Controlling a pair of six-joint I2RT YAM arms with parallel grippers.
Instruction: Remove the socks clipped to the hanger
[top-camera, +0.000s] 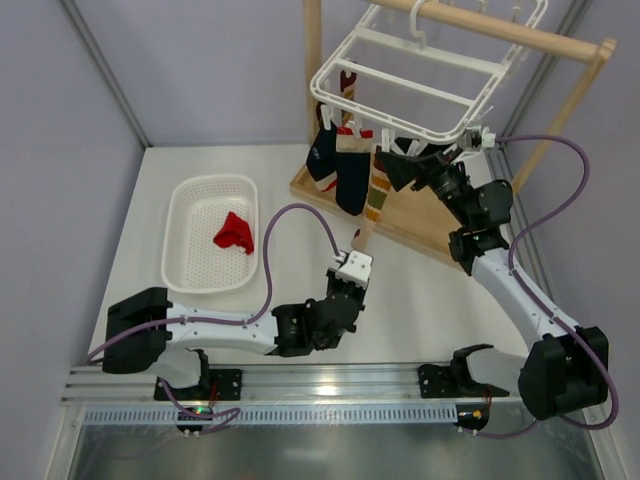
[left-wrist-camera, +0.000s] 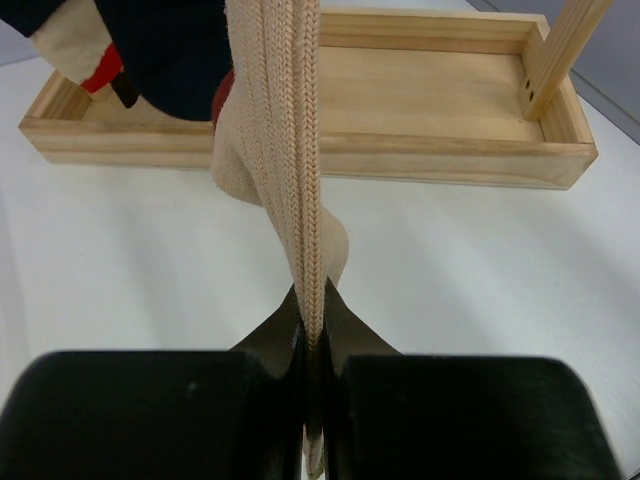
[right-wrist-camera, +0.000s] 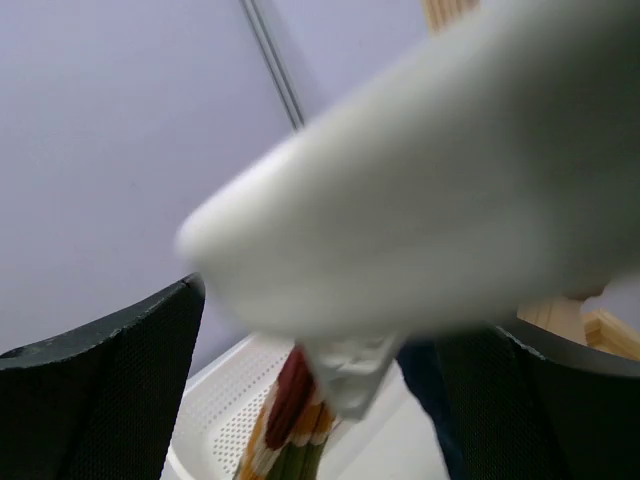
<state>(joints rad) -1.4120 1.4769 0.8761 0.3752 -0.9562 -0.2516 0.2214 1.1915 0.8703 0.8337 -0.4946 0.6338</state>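
Fingers of my left gripper are pressed together on the toe end of a cream sock, with the ribbed cloth squeezed flat between the two pads. From my fingertips the sock runs straight up and away, pulled into a narrow band, with a loose fold bulging to the right just past the pinch. Beyond it lies the box-shaped base of the wooden stand, resting on the white table. Past my fingers and to the left hang the navy socks.

My right gripper is up at the near rim of the hanger, its fingers spread wide. The white rim crosses the gap between them, close and blurred, and I cannot tell whether either pad touches it. Just under the rim, between my fingers, a clip bites the striped top of the same cream sock, so it is fastened there while my left grip holds its lower end.

A red sock lies in the white basket, well off to the left of my left fingers.
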